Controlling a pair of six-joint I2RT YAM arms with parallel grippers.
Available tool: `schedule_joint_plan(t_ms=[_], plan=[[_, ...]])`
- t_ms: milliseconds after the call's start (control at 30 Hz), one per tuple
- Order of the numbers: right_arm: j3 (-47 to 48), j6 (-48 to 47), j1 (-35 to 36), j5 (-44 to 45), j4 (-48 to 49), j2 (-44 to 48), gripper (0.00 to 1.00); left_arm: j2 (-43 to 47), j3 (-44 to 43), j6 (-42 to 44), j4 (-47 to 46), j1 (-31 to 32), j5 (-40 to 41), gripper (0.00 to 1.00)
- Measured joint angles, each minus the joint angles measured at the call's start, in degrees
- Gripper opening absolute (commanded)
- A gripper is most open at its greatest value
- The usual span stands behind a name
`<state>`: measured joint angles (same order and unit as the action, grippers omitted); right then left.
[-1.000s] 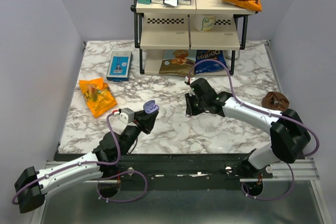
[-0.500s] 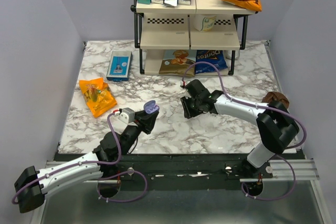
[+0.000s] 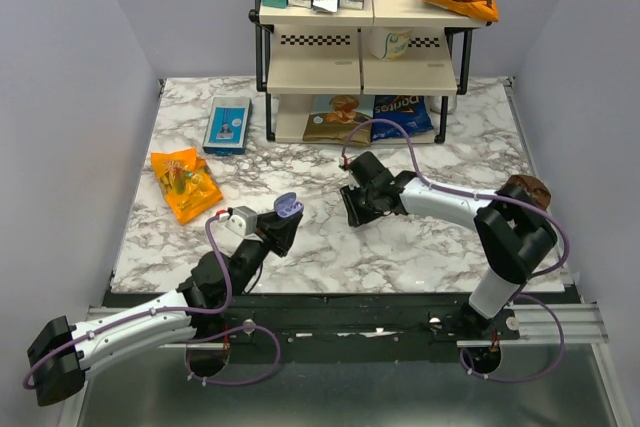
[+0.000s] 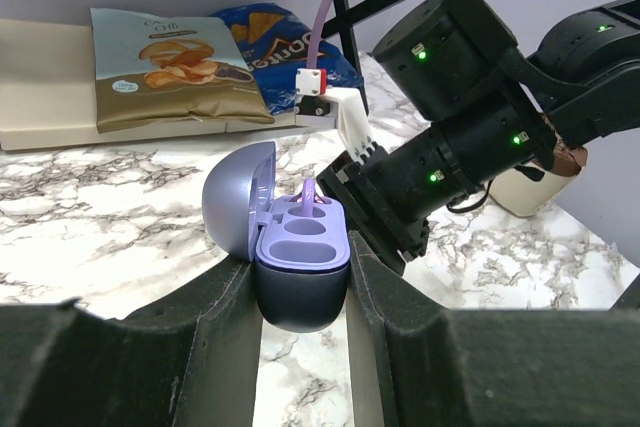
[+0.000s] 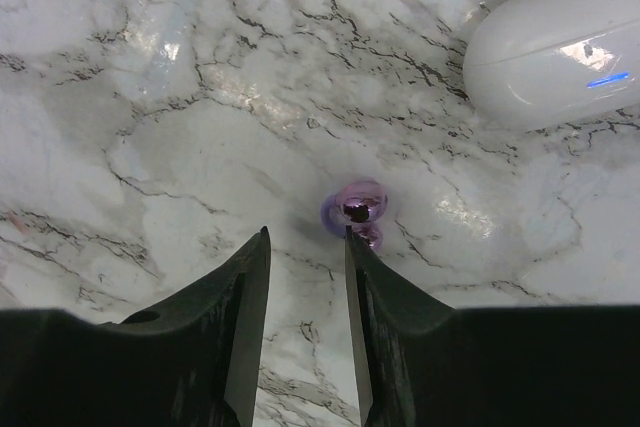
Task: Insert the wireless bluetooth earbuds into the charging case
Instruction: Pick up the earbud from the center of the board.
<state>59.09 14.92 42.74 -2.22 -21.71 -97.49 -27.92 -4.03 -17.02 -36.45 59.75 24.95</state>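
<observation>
My left gripper [image 3: 283, 221] is shut on the charging case [image 4: 300, 272], a round lavender-blue case held above the marble with its lid [image 4: 238, 209] swung open to the left. A small purple earbud stem [image 4: 309, 194] stands up in the far socket; the near socket shows bare. One lavender earbud [image 5: 356, 210] with a ring-like tip lies on the marble, touching the tip of the right finger [image 5: 372, 297] of my right gripper [image 5: 307, 235]. That gripper is open, with nothing between its fingers. In the top view my right gripper [image 3: 352, 209] points down-left, a short way right of the case [image 3: 287, 205].
A white oval case [image 5: 560, 42] lies just beyond the earbud. A three-tier shelf rack [image 3: 360, 57] with boxes and snack bags stands at the back. An orange snack bag [image 3: 184, 183] and a blue box [image 3: 227, 124] lie at left, a brown object [image 3: 526, 190] at right.
My right gripper has opened wider and moved down toward the marble. My left gripper and the case have stayed in place.
</observation>
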Motion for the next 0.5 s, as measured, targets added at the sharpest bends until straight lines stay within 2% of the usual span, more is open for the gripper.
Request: schedule_joint_plan(t_ms=[500], plan=[[0.0,0.1,0.0,2.8,0.0,-1.1,0.42,0.0,0.1,0.0,-0.3,0.0,0.0,0.00]])
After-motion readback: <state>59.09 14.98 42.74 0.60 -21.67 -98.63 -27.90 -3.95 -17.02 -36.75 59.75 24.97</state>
